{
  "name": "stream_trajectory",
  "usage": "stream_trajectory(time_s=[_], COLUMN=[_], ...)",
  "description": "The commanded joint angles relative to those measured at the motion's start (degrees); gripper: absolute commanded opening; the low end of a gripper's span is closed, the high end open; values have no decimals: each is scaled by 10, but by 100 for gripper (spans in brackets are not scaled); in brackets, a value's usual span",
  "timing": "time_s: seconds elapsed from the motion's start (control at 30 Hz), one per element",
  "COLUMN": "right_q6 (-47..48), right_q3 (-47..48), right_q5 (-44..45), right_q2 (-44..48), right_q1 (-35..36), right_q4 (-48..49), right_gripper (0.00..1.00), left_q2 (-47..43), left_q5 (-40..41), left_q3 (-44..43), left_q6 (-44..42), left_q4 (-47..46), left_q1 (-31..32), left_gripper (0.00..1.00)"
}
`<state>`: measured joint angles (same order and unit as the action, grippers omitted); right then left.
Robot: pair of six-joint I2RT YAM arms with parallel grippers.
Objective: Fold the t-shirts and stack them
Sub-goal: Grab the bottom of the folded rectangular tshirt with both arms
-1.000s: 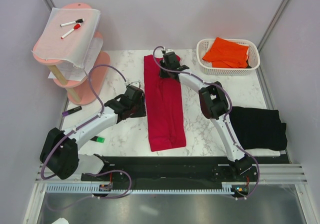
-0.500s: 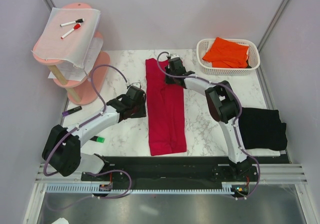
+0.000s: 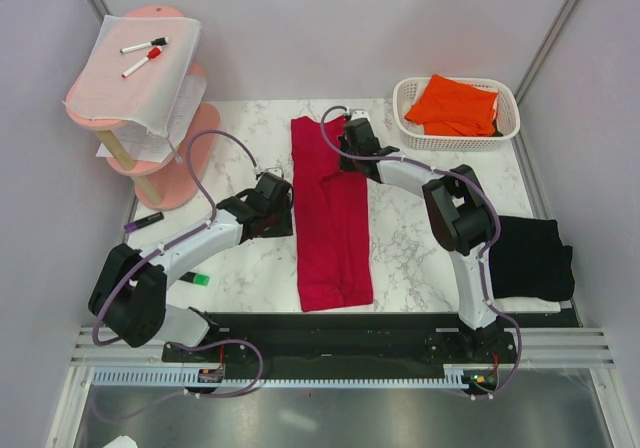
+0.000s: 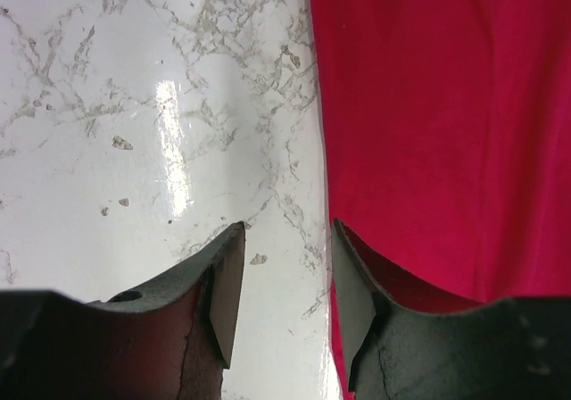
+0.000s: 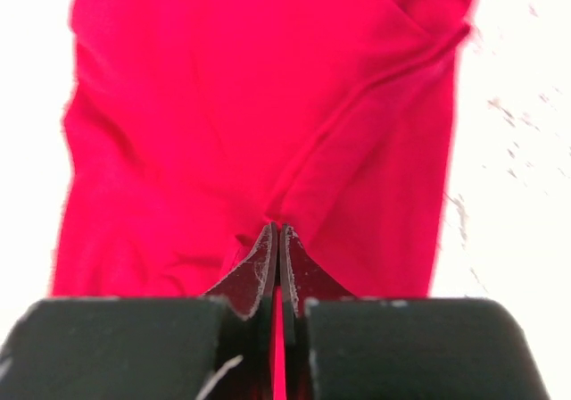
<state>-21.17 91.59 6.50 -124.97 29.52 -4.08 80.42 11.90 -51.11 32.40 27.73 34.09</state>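
The right gripper was clamped tight on a fold at the far end of the crimson t-shirt. The left gripper sat partly open and held nothing. It straddled that shirt's left edge, one finger over cloth, one over bare table. The orange t-shirt lay in the basket right of the right gripper. The black t-shirt lay right of it too, nearer the bases.

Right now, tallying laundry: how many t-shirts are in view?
3. The crimson t-shirt lies centrally on the table, pinched by the right claw; the black t-shirt sits at its right edge; the orange t-shirt fills the white basket, possibly hiding others.
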Motion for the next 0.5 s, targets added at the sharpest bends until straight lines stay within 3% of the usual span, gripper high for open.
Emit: stream_trajectory(time_s=[0.0,0.47], right_q6=[6,4], right_q3=[-30,-87], right_q5=[52,85], right_q2=[41,87], right_q1=[0,-10], right_q4=[-4,35], right_gripper=[3,0], left_q2=[10,22], left_q5=[8,2], left_q3=[-11,-9], left_q6=[13,15], left_q4=[-4,-7], left_q1=[-2,-2], left_gripper=[50,50])
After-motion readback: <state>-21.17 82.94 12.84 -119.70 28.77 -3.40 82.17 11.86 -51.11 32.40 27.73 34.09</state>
